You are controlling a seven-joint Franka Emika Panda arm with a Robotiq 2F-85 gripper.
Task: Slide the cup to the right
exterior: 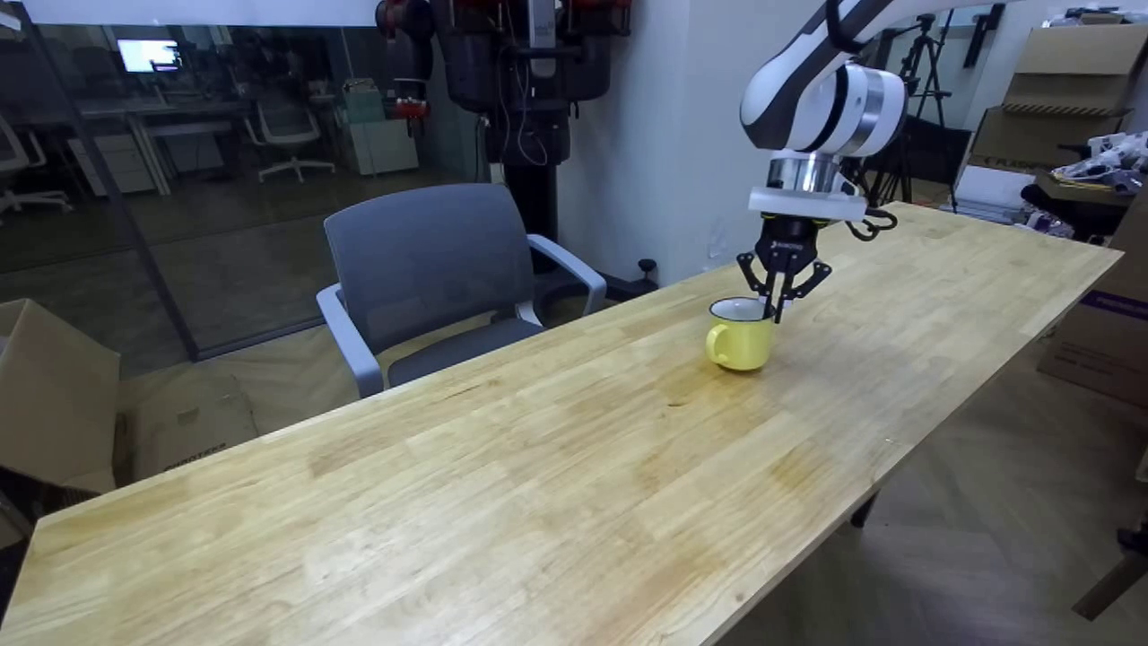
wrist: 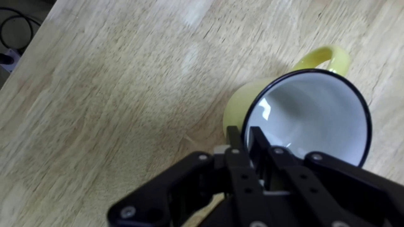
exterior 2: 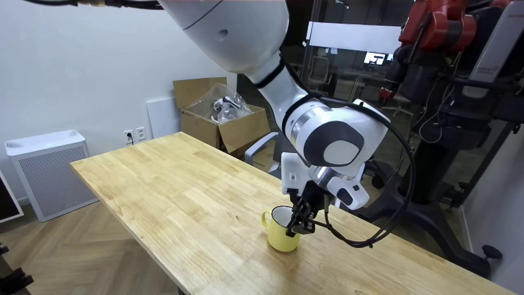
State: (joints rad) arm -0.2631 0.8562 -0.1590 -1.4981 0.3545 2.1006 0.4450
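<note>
The cup, a small yellow mug with a dark-edged rim and white inside, stands upright on the wooden table in both exterior views (exterior: 741, 344) (exterior 2: 281, 238). It also shows in the wrist view (wrist: 309, 110), with its handle toward the upper right. My gripper (exterior: 773, 312) points down at the cup's rim, on the side away from the handle; it also shows in an exterior view (exterior 2: 291, 232). In the wrist view, my fingers (wrist: 243, 130) straddle the cup's wall, one inside and one outside, closed to a narrow gap around the rim. The lower parts of the fingertips are partly hidden.
The long wooden table (exterior: 502, 502) extends away on both sides of the cup, and its edges show in every view. A grey office chair (exterior: 430, 269) stands against one long side. A dark robot (exterior: 529, 99) stands behind. Cardboard boxes (exterior 2: 204, 127) lie beyond the table.
</note>
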